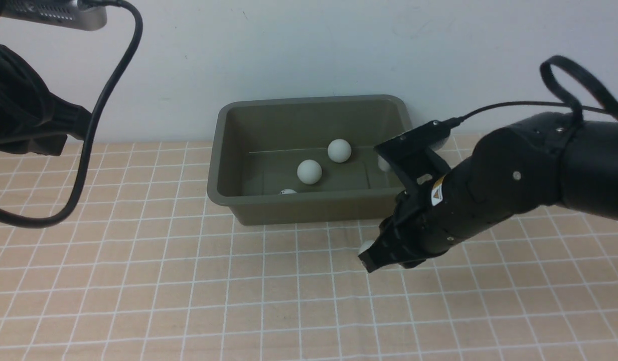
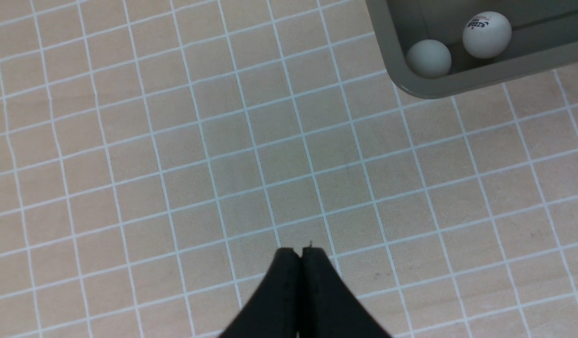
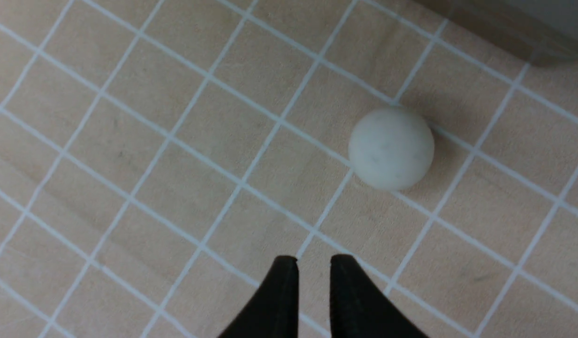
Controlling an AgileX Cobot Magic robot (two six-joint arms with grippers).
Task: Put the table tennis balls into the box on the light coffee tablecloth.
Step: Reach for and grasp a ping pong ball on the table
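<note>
One ball (image 3: 391,148) on tablecloth (image 3: 129,141), just ahead of right end effector (image 3: 314,262), slightly parted, empty; left end effector (image 2: 298,253) clenched.

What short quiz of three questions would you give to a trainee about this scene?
1. True or false: the right pincer holds a ball.
2. Where does the ball before the right pincer lie? A: in the box. B: on the cloth. C: on the box's rim.
3. Fill in: the left pincer is ___ (open or shut).
Key: 1 false; 2 B; 3 shut.
</note>
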